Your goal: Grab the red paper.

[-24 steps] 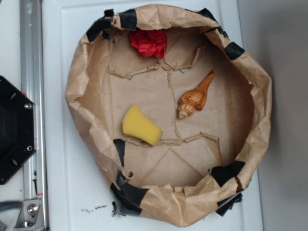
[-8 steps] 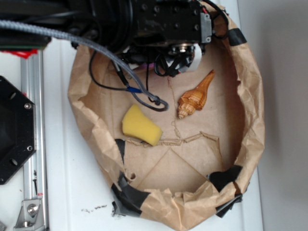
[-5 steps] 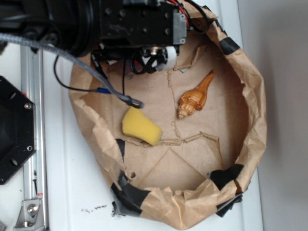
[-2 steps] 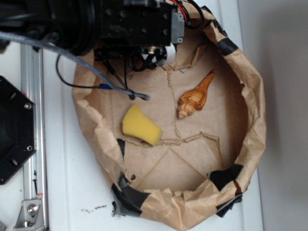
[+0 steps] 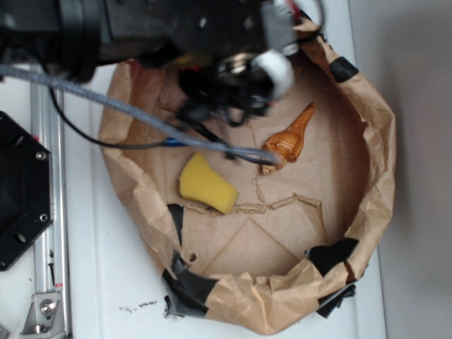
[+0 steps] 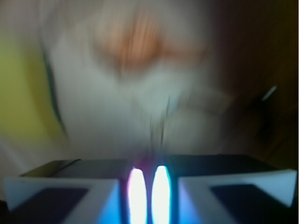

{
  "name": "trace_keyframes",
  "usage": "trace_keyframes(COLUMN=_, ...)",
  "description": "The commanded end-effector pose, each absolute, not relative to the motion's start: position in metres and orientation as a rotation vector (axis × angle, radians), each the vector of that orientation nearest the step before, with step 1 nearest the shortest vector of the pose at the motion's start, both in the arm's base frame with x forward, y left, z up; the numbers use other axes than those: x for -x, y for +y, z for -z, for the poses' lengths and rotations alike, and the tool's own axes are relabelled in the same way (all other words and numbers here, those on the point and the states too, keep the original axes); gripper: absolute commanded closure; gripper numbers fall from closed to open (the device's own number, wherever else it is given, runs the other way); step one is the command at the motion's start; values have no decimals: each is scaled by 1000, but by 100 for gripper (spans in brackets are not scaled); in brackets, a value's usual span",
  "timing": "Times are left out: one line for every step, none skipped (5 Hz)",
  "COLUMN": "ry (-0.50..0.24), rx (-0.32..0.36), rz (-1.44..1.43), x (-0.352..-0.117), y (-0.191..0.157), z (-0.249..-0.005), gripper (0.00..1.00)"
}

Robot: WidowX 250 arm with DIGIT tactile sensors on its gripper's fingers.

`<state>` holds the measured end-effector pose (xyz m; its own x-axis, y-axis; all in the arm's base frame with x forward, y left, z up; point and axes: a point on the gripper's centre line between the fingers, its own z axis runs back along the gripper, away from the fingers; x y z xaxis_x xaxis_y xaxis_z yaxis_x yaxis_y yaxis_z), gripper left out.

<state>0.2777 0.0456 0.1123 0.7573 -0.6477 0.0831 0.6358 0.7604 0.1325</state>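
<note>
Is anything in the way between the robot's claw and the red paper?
I can't tell. The red paper shows in neither view. The black arm covers the top part of the paper bowl, and the wrist view is too blurred. The seashell and the yellow sponge lie further down the picture.

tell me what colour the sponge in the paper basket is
Yellow sponge; it shows best in the exterior view.

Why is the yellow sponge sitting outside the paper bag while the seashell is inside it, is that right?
Not quite. The exterior view shows the yellow sponge inside the paper bag, lying on its floor near the left wall. The seashell is inside the bag too, as you said, to the sponge's right.
</note>
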Motion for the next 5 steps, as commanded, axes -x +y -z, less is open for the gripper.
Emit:
trace_keyframes(ry=-373, rx=149, rz=359, x=-295, y=2, z=-170, gripper=100)
trace_keyframes(ry=-358, rx=164, rz=336, x=-289, y=-10, z=-179, gripper=100)
trace_keyframes(ry=-287, rx=73, rz=467, x=-293, y=18, z=-167, gripper=0)
trace_keyframes(ry=-197, rx=-10, rz=734, x=-297, y=39, z=-159, gripper=0)
trace_keyframes(ry=-213, rx=-55, rz=988, x=-294, y=35, z=-155, gripper=0)
